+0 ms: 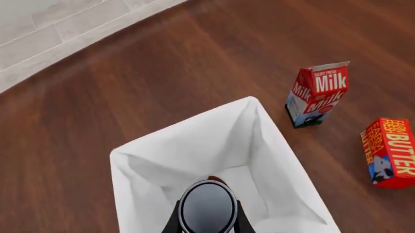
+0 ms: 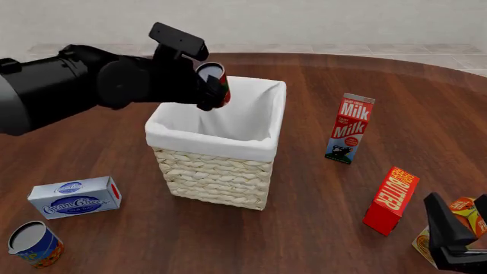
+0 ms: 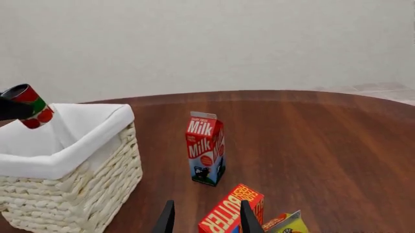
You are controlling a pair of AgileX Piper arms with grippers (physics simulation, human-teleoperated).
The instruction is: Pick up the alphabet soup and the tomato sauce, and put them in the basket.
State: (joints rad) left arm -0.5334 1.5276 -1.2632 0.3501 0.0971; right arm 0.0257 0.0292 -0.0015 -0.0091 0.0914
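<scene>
- Alphabet soup [image 2: 34,244]: upright on the table's near left corner, beside the cream cheese box [image 2: 74,197].
- Left gripper [image 2: 215,85]: clamped on the tomato sauce [image 2: 216,79], tilted above the basket [image 2: 216,165] opening.
- Milk carton [image 2: 349,129], butter box [image 2: 391,200]: right of basket.
- Right gripper [image 3: 204,221]: fingers apart, empty, low at near right.

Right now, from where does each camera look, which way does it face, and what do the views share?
Left wrist view: above the basket, looking down into its liner; left jaws grip the tomato sauce.
Front view: behind and above the arms, facing forward across the table; the left gripper holds the tomato sauce over the basket, the right gripper is low right.
Right wrist view: low near the table, facing forward; jaws open.
Shared: basket, tomato sauce, milk carton, butter box.
</scene>
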